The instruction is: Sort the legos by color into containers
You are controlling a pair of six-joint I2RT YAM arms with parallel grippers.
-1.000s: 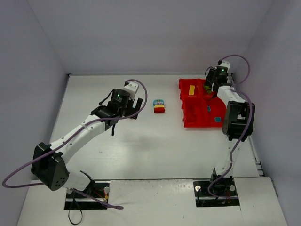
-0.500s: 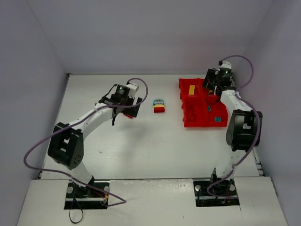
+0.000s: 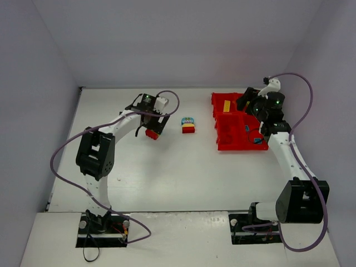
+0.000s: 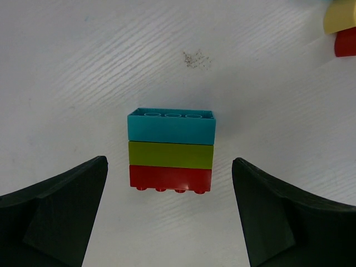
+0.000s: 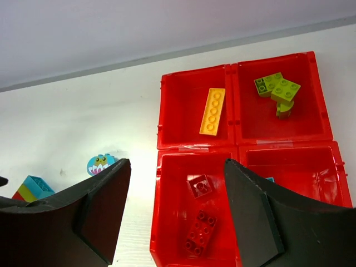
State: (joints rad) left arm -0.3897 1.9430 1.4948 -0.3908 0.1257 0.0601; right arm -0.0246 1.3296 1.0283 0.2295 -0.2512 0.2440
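A stack of teal, green and red legos (image 4: pixel 171 150) lies on the white table between my left gripper's (image 4: pixel 168 164) open fingers, untouched; in the top view its red end (image 3: pixel 151 134) shows under the left gripper (image 3: pixel 152 124). A second small stack, teal, yellow and red (image 3: pixel 188 125), lies to the right. The red four-bin tray (image 5: pixel 236 146) holds a yellow brick (image 5: pixel 213 111), green bricks (image 5: pixel 278 89), two red bricks (image 5: pixel 199 222) and a blue piece at a finger's edge. My right gripper (image 5: pixel 177 162) hangs open and empty above the tray's right side.
The teal brick with a printed face (image 5: pixel 100 164) lies left of the tray in the right wrist view. The grey back wall runs just behind the tray (image 3: pixel 239 136). Both arm bases sit at the near edge.
The left arm has swung its elbow in and the gripper has shifted a little over the three-colour stack. The right gripper has drawn back from the far right bin toward the tray's middle.
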